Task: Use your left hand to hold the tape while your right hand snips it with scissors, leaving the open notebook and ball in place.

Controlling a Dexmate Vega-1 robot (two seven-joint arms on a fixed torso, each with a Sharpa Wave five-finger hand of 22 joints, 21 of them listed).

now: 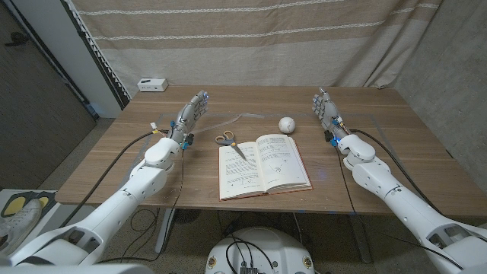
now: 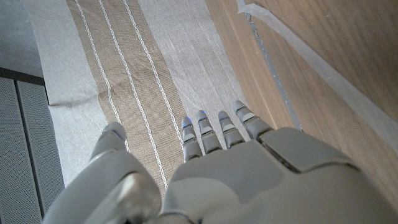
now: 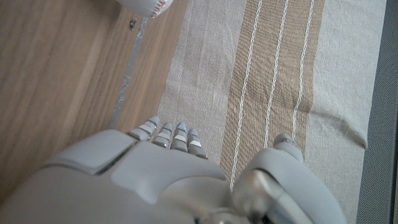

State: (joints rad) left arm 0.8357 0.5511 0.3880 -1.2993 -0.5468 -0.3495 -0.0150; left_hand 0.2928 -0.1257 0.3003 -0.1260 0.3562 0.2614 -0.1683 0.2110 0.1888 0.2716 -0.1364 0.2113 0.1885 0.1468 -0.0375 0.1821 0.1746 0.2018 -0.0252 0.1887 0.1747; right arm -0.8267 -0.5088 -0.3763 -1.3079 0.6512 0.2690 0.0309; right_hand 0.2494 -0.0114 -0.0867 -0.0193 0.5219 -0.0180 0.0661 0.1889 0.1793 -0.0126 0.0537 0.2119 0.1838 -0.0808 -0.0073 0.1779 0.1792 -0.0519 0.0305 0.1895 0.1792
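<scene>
The left hand (image 1: 192,111) stands over the table's (image 1: 365,164) left side with its fingers (image 2: 211,134) straight and apart, grasping nothing; the right hand (image 1: 326,109) stands over the right side the same way, fingers (image 3: 168,137) released and empty. A thin strip of tape (image 1: 240,118) lies on the wood between the 2 hands, behind the scissors (image 1: 228,141), whose blades lie on the open notebook's (image 1: 262,166) left page with the handles just off its corner. The white ball (image 1: 286,124) sits just behind the notebook, nearer the right hand. A striped curtain (image 1: 251,38) hangs behind the table.
</scene>
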